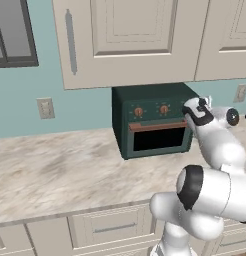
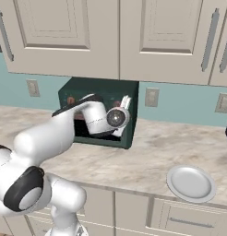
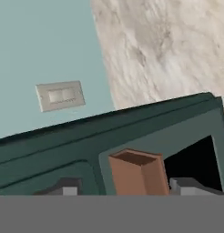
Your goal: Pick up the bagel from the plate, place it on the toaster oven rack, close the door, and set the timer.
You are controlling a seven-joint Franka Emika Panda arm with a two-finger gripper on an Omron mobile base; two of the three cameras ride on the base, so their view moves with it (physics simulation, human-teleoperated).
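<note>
The dark green toaster oven stands on the counter against the wall. Its door is shut, with the copper bar handle along the top edge. Two copper knobs show above the door. My hand covers the right end of the knob row, so the timer is hidden. My gripper is at the oven's upper right front corner. In the hand view its fingertips stand apart, open, with the handle's end ahead. The white plate lies empty. The bagel and rack are hidden.
Upper cabinets hang close above the oven. Wall outlets sit on the teal wall either side of it. Marble counter stretches left of the oven, and the plate lies near the counter's front edge to the right.
</note>
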